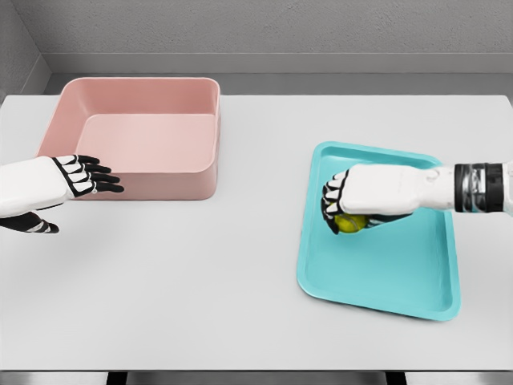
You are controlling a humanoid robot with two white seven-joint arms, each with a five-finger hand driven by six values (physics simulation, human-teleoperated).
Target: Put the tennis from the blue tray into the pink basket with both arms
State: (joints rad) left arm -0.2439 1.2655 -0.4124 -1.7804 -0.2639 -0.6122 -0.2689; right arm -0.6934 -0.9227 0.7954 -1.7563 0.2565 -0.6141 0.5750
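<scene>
Over on the right side of the white surface lies the blue tray, flat and slightly skewed, and inside it, toward its upper left part, sits the tennis ball, a yellow-green sphere peeking out from under the right hand. That is the only thing in the tray. The right arm reaches in from the picture's right edge, forearm level and stretched leftward across the tray's upper half, palm turned down over the ball. Its dark fingers curl down around the ball's left side, closed onto it in a grasp; whether the ball rests on the tray floor or sits just above it, I cannot tell.

Across the surface at the upper left stands the pink basket, a deep rounded box, open on top, with nothing to be seen inside. The two containers lie well apart, bare surface between them.

The left hand comes in from the left edge, hovering just beside the basket's front left corner, fingers stretched out straight and relaxed, pointing right, holding nothing. Its thumb hangs lower, near the edge.
</scene>
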